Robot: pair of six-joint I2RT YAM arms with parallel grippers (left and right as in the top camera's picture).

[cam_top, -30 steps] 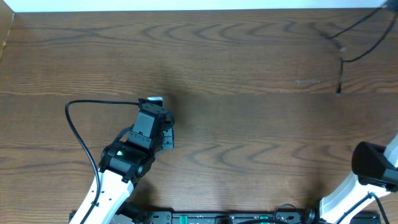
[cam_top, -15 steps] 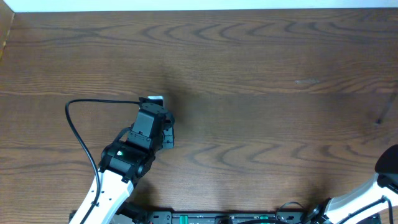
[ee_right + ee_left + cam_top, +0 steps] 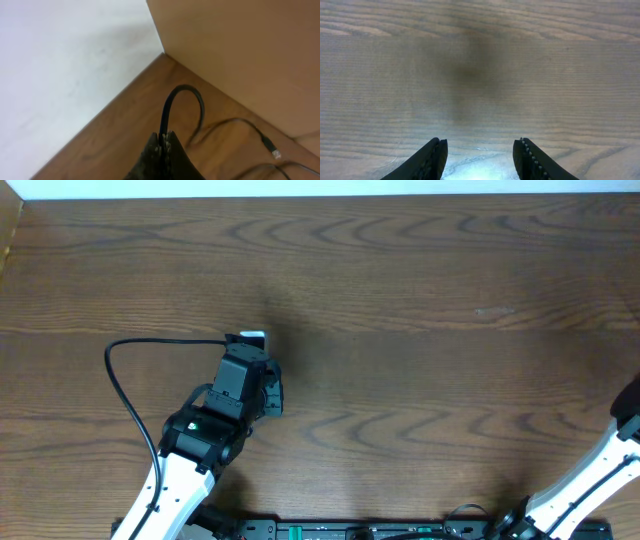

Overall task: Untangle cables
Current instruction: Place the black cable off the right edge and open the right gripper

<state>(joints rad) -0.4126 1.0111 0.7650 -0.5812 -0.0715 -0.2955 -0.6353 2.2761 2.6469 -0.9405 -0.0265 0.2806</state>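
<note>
While the right gripper point(image 3: 162, 145) is pinched tight on the black cable point(image 3: 167, 102), the cord arches up out of its fingertips in a stiff loop and drops back to the wood. A thin tail lies beyond, ending in a small plug point(image 3: 274, 146); whether that tail is the same cable cannot be told. Behind it are a pale surface and a tan panel, and the overhead view shows only the right arm point(image 3: 610, 465) at the table's edge, so this cable appears to be off at the far right, well apart from the other arm.

The left gripper point(image 3: 480, 162) has its fingers spread wide over bare table point(image 3: 420, 300), clamping nothing. Just at its tip sits a small white piece point(image 3: 253, 337), part of the gripper itself. The black loop at the left is the arm's own lead point(image 3: 110, 370).

Dark cords still cross on the wood near the right gripper, so the separating does not look done. What seems left is parting those cords.
</note>
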